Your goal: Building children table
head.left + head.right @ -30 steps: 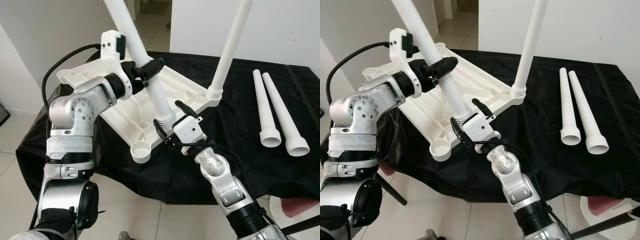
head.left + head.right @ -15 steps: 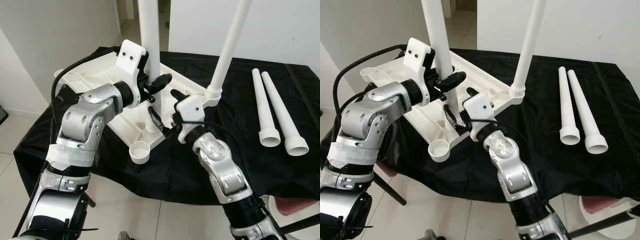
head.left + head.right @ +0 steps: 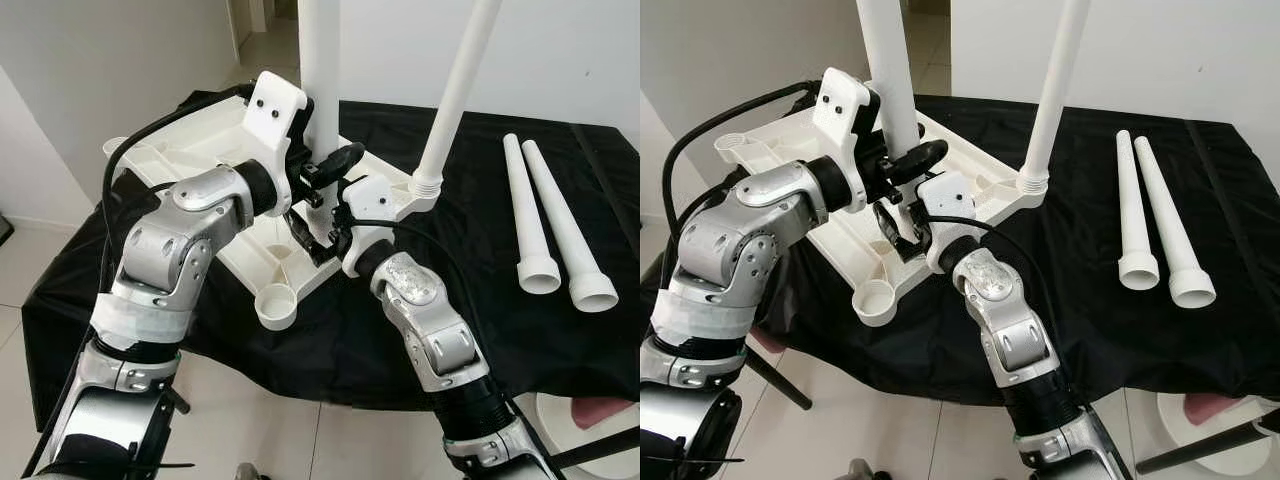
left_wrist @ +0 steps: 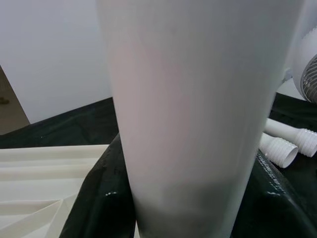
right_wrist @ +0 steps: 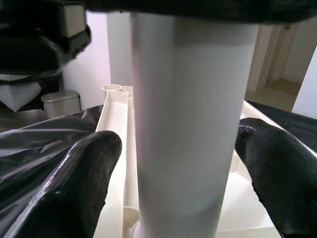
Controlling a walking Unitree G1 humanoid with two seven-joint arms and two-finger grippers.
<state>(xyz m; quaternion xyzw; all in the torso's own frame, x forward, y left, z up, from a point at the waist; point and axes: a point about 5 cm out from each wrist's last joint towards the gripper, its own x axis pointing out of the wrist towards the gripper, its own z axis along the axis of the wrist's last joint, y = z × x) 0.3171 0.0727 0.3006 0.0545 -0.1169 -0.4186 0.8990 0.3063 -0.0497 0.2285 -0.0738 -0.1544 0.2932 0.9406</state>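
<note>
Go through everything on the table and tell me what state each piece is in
Tabletop: upside down on the black cloth.
Held leg: upright, gripped by the left hand.
Right hand: open around that leg's base.
Corner leg: standing in its socket.
Two spare legs: lying loose.

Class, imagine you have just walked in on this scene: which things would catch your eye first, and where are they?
The left claw is shut on a tall white plastic table leg standing upright over the upturned white plastic tabletop on the black cloth. The right claw brackets that leg's base, fingers apart. A second leg already stands in a corner, and two spare legs lie to the right.
</note>
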